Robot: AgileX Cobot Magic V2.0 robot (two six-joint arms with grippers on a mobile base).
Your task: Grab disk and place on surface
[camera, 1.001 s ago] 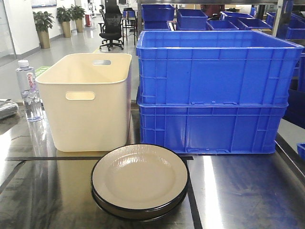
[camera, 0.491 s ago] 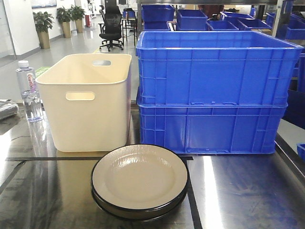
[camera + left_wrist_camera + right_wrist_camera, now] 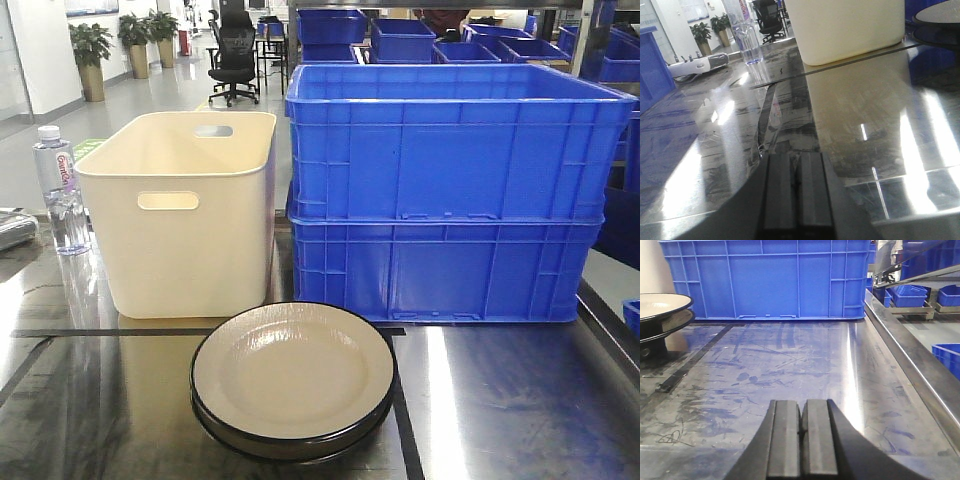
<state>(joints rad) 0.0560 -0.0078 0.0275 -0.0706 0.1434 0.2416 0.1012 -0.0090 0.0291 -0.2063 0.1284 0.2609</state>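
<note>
Two stacked disks, beige plates with black rims (image 3: 292, 376), lie on the glossy dark surface (image 3: 500, 400) at the front centre. The stack also shows at the left edge of the right wrist view as the plates (image 3: 660, 310), and at the top right of the left wrist view as the plates (image 3: 940, 15). My left gripper (image 3: 797, 160) is shut with nothing in it, well above table height at the front edge, left of the stack. My right gripper (image 3: 801, 407) is shut and empty, well above table height at the front edge, right of the stack. Neither gripper appears in the front view.
A cream plastic bin (image 3: 180, 220) stands behind the plates on the left. Two stacked blue crates (image 3: 445, 190) stand behind on the right. A water bottle (image 3: 60, 190) is at far left. A raised metal edge (image 3: 910, 355) bounds the table's right side.
</note>
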